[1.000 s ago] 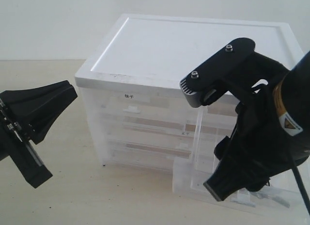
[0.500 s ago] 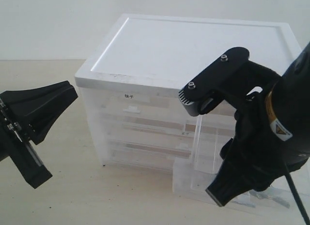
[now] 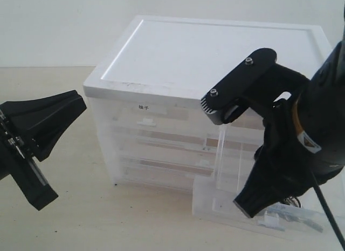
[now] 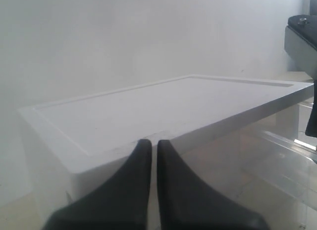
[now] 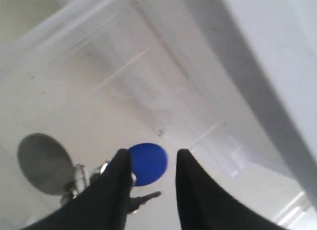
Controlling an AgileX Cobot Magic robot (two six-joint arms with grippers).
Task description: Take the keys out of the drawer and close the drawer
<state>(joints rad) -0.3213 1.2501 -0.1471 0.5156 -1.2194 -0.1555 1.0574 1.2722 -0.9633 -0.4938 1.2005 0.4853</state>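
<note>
Translucent plastic half-width drawer (image 3: 213, 203) is pulled out of the white-topped drawer cabinet (image 3: 215, 51); silver keys with round blue fob (image 5: 147, 164) lie inside it, not lifted. Right end effector (image 5: 152, 153) is in the drawer, jaws parted astride the fob, no grip visible; left end effector (image 4: 153, 142) is closed and empty. Grasp, lift-out and drawer closing remain.
</note>
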